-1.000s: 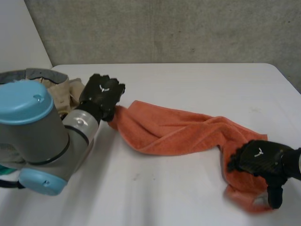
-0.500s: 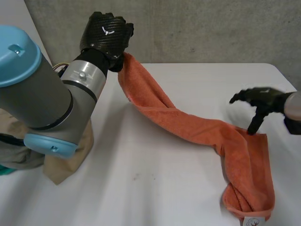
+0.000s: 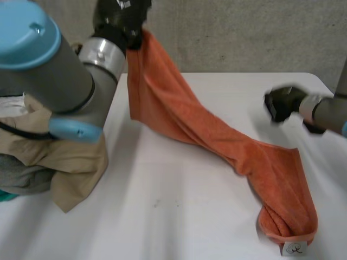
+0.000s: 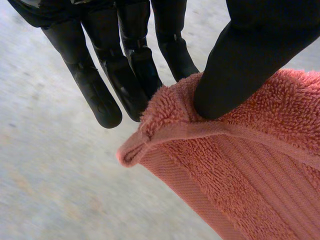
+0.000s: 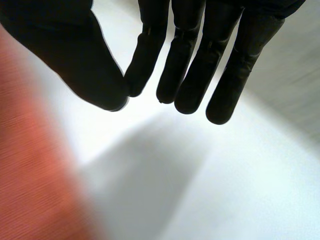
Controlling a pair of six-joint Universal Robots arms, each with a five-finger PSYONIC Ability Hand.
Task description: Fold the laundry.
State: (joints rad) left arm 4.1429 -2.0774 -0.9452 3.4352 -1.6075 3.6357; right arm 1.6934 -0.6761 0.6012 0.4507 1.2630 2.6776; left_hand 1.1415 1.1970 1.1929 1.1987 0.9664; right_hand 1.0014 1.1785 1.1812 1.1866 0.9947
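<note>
An orange towel stretches in a twisted band from high at the back left down to the table's front right, where its far end lies bunched with a white label. My left hand is raised above the table and shut on the towel's upper corner. In the left wrist view the thumb presses that corner against the fingers. My right hand hovers over the table's right side, apart from the towel, with its thumb closed against its fingers and nothing between them. The towel's edge lies beside it.
A heap of laundry sits at the table's left edge under my left arm: a beige garment on top of a grey one. A concrete wall stands behind the table.
My left hand has lifted the towel's corner from the table to high at the back left. My right hand let go of the far end, moved away toward the back and closed.
</note>
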